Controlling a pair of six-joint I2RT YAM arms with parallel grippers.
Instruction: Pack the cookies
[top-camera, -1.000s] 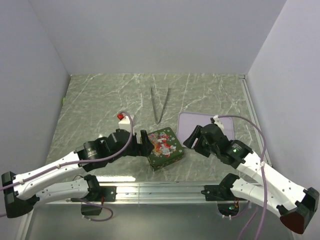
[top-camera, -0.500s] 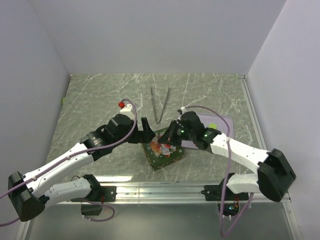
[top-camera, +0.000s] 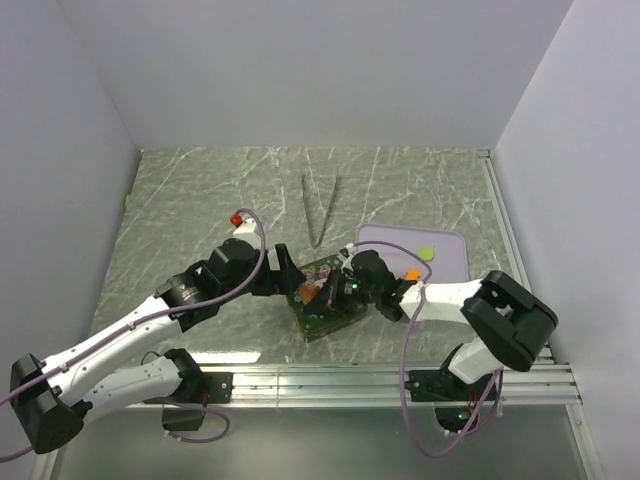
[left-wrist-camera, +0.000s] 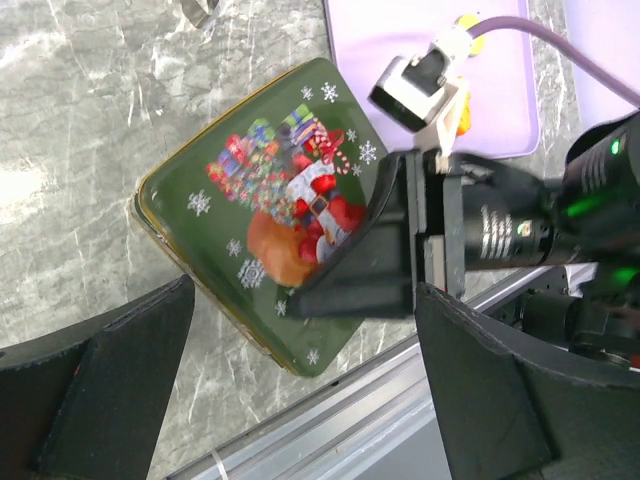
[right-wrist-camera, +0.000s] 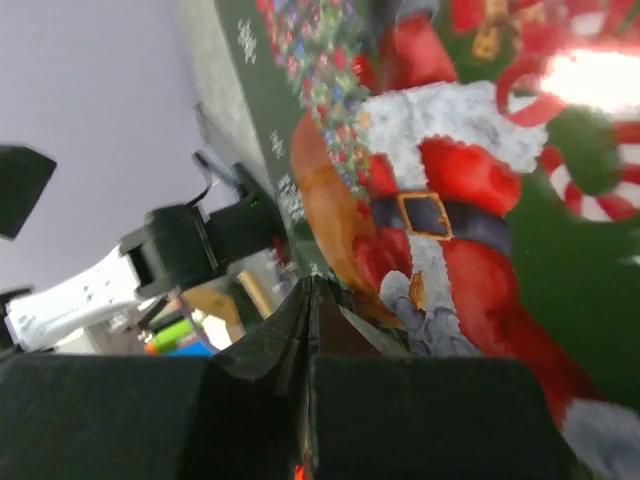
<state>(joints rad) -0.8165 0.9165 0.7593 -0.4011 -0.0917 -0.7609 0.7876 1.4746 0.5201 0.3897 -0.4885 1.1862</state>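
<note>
A green tin (top-camera: 335, 312) with a Santa lid (left-wrist-camera: 230, 190) lies closed near the table's front edge. My right gripper (top-camera: 326, 290) is shut, with nothing between the fingers, and its tip rests on the lid (right-wrist-camera: 480, 200) at the Santa picture. In the right wrist view the right gripper (right-wrist-camera: 310, 285) shows its fingers pressed together. My left gripper (top-camera: 284, 274) stands open at the tin's left side. In its own view, the left gripper (left-wrist-camera: 305, 290) has its wide jaws either side of the tin's near corner. One small orange cookie (top-camera: 411, 273) lies on the purple tray (top-camera: 445, 262), and it also shows beside the right wrist (left-wrist-camera: 462, 117).
Metal tongs (top-camera: 320, 208) lie at the back middle of the marble table. A small yellow-green piece (top-camera: 427, 253) sits on the tray. A metal rail (top-camera: 330, 380) runs along the near edge. White walls close in both sides and the back.
My right arm swung left from over the purple tray onto the tin lid and its jaws shut. The left gripper shifted a little beside the tin and stayed open.
</note>
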